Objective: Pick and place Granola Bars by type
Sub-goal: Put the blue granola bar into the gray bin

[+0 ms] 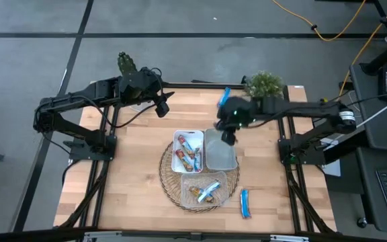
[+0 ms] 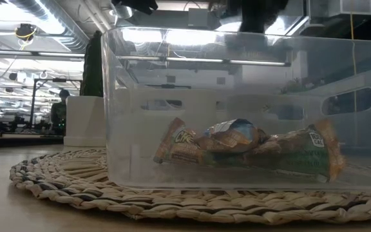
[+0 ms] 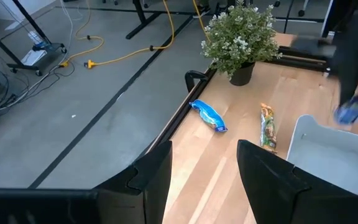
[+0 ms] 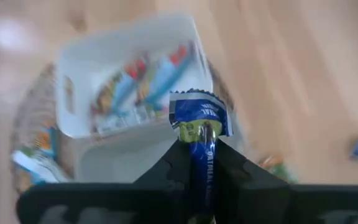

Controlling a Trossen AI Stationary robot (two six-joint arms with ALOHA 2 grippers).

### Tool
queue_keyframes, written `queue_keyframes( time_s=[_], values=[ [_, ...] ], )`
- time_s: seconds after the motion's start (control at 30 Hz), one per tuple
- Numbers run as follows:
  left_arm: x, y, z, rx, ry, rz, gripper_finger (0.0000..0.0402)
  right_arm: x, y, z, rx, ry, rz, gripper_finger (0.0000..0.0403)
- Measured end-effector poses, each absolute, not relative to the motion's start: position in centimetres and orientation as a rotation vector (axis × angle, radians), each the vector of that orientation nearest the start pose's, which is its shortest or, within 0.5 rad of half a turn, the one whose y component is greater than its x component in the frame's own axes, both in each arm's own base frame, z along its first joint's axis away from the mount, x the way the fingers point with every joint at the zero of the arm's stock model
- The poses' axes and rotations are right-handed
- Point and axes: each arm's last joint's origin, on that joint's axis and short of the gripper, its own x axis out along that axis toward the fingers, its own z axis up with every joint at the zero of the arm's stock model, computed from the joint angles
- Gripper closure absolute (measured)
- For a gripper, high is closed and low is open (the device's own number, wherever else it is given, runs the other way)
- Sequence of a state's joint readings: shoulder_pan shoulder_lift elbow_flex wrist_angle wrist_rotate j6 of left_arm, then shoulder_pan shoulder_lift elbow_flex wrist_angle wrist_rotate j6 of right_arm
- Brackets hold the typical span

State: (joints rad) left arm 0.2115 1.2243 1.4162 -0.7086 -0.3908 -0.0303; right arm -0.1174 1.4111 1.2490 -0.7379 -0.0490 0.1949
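My right gripper (image 1: 228,136) hovers over the far end of the grey tray (image 1: 220,154), shut on a blue granola bar (image 4: 197,112). The white tray (image 1: 188,151) beside it holds several blue and red-orange bars. The clear tray (image 1: 200,190) holds brownish bars (image 2: 250,148) and a blue one. One blue bar (image 1: 246,203) lies flat on the table near the mat. Another blue bar (image 3: 209,116) and a greenish-brown bar (image 3: 267,127) lie near the plant. My left gripper (image 3: 204,155) is open, above the table's far left part (image 1: 162,107). My right gripper pinches the blue bar between its two fingers, at a spot (image 4: 199,138) below its crimped end (image 4: 194,99). The bar lies along the fingers and that end sticks out past the tips. The fingers point down from above. The bar is lifted clear over the trays.
The three trays sit on a round woven mat (image 1: 170,185) in the table's middle. A potted plant (image 1: 264,84) stands at the far right edge. Bare wood shows on the left (image 1: 126,175) and near right of the mat.
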Motion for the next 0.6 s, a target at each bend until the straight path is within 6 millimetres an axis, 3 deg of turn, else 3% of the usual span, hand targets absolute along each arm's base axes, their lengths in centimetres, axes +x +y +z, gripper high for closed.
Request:
queue_keyframes(
  time_s=[0.1, 0.17, 0.37, 0.6],
  values=[
    [23.4, 6.1, 41.1, 0.022, 0.514, 0.595, 0.0229, 28.6, -3.1, 27.0, 0.33, 0.91, -0.18, 0.0373],
    [23.4, 6.2, 41.1, 0.022, 0.514, 0.596, 0.0229, 28.5, -3.0, 25.6, 0.379, 0.904, -0.178, 0.0376],
    [23.4, 6.2, 41.1, 0.022, 0.515, 0.596, 0.0229, 28.3, -2.9, 24.0, 0.464, 0.888, -0.224, 0.0364],
    [23.4, 6.1, 41.1, 0.02, 0.514, 0.596, 0.0229, 28.3, -2.9, 24.2, 0.557, 0.876, -0.27, 0.0345]
  ],
)
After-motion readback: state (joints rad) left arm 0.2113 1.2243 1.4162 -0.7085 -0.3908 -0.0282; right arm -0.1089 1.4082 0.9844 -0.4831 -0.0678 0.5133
